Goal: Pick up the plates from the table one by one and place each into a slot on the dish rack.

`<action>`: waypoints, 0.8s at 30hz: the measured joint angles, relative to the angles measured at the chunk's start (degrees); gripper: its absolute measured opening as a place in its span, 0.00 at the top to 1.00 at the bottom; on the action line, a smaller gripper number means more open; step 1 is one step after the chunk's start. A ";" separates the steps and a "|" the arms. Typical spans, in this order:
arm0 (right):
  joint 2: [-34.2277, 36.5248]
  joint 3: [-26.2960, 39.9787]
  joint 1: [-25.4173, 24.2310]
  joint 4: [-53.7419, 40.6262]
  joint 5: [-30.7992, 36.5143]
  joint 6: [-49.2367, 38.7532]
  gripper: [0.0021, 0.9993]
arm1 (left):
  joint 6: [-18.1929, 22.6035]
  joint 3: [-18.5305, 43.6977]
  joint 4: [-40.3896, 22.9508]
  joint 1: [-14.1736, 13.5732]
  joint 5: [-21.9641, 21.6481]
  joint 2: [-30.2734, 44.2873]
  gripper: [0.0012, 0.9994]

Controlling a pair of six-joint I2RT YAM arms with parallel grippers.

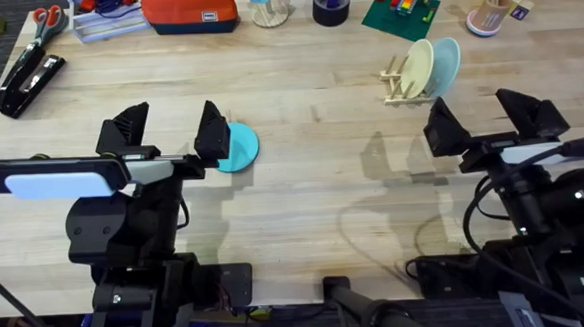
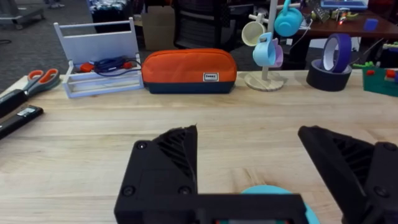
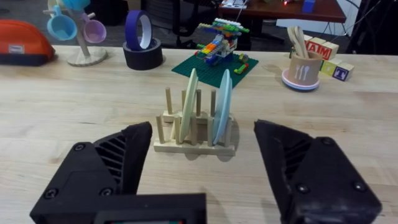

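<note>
Left tool (image 1: pixel 170 130) gapes wide over the turquoise plate (image 1: pixel 237 146); right tool (image 1: pixel 490 118) wide, facing the dish rack (image 3: pixel 194 144).

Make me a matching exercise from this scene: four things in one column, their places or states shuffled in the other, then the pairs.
Things:
1. turquoise plate
2. cream plate
3. pale blue plate
4. left gripper

Places or states:
A. standing in the dish rack, on the side nearer the orange pouch
B. open, over the table
C. flat on the table
D. standing in the dish rack, on the side nearer the cup of wooden utensils

Pairs: 1-C, 2-A, 3-D, 4-B
</note>
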 joint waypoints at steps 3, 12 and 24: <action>0.00 0.00 0.00 -0.02 -0.02 0.00 0.01 | 0.07 0.00 0.00 0.00 0.00 0.00 0.01; 0.00 0.00 0.00 -0.17 -0.09 0.00 0.01 | 0.09 0.00 0.00 0.01 0.00 0.00 0.01; 0.00 0.00 0.00 0.39 -0.15 0.00 0.01 | 0.11 0.00 0.02 0.00 -0.02 0.00 0.01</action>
